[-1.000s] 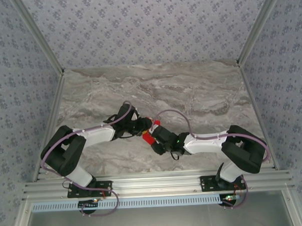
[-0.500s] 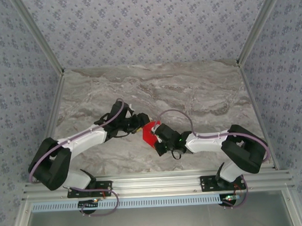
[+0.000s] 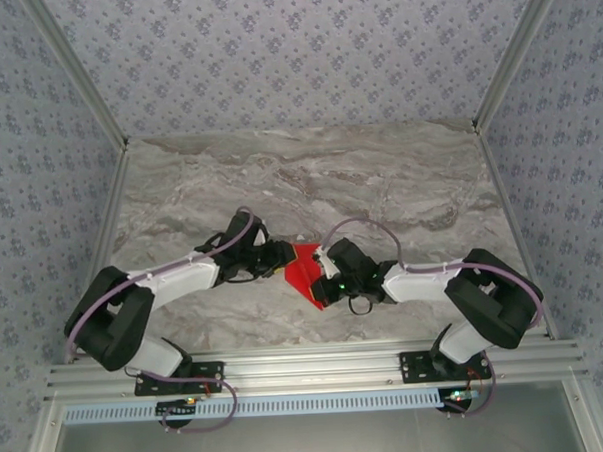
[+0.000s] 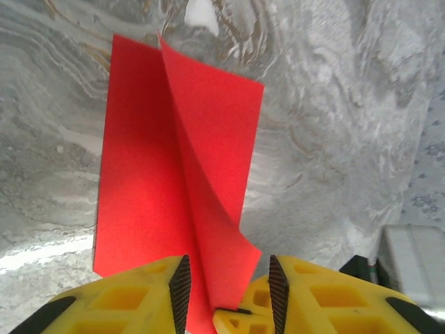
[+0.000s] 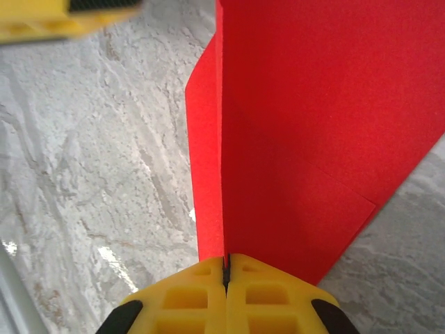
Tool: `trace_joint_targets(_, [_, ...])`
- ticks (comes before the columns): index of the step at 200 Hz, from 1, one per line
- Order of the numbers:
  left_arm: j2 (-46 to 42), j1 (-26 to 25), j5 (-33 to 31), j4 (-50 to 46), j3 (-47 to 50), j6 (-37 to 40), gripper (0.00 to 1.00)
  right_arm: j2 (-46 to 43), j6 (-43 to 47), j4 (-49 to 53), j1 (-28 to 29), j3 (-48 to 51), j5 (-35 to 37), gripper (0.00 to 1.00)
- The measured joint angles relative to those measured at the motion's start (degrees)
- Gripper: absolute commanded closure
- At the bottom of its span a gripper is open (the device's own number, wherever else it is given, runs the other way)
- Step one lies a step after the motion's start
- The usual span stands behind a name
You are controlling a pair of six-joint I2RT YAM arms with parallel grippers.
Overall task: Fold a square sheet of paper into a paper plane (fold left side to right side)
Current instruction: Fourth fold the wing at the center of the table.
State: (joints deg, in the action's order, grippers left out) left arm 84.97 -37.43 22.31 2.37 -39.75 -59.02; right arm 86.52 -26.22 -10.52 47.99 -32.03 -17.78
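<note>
The sheet of paper [image 3: 304,274] is seen just toward 6 o'clock of the marble table's [image 3: 400,182] centre. It is part-folded, w/ one pointed corner aimed at approx. 5 o'clock in the top view. It is bracketed by both arms: the left gripper [image 3: 285,259] is set at its 9 o'clock edge and the right gripper [image 3: 322,277] at its 3 to 4 o'clock edge.

In the left wrist view the paper is shown as two red panels met along a crease running roughly 12 to 6 o'clock. The panel on the 9 o'clock side is laid flat on the marble. The panel on the 3 o'clock side is lifted & curled, and its lower end is held by the right gripper's yellow fingers [image 4: 132,303]. The left claw is held partly open, w/ a clear space left btw. the black pads. The flap is seen beyond that space, but no pinch by the left claw is seen. Whether either pad is touched by the paper can't be told.

In the right wrist view the yellow fingers [image 5: 188,299] are pressed fully together, w/ the paper's folded edge clamped in the seam btw. them. From that grip the sheet is fanned out toward 12 & 2 o'clock, w/ a narrower strip visible at the 11 o'clock side of the fold. A blurred yellow finger of the left gripper is caught at the 11 o'clock corner.
</note>
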Motion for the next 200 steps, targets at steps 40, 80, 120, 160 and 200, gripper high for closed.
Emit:
trace_joint_targets(40, [2.62,-1.03,0.0,1.09,-0.02,-0.33,0.68,-0.42,-1.57,-2.91,-2.51,1.4,-4.55,0.95])
trace_joint_targets(80, [6.19,-2.14,0.02,2.47,-0.28,-0.72,0.65,-0.42,-2.71,-4.37,-4.24,2.71,-7.15,0.95])
trace_joint_targets(120, [8.28,-2.73,0.07,3.87,-1.42,-1.53,0.64,-0.39,-2.95,-4.96,-4.44,3.04,-7.8,0.95])
trace_joint_targets(160, [9.57,-2.84,0.04,4.39,-2.86,-1.7,0.64,0.02,-2.97,-5.64,-4.76,3.06,-8.76,0.94])
trace_joint_targets(200, [11.93,-3.19,0.22,4.96,-2.97,-1.75,0.64,1.81,-3.41,-6.23,-5.18,3.06,-9.77,0.9])
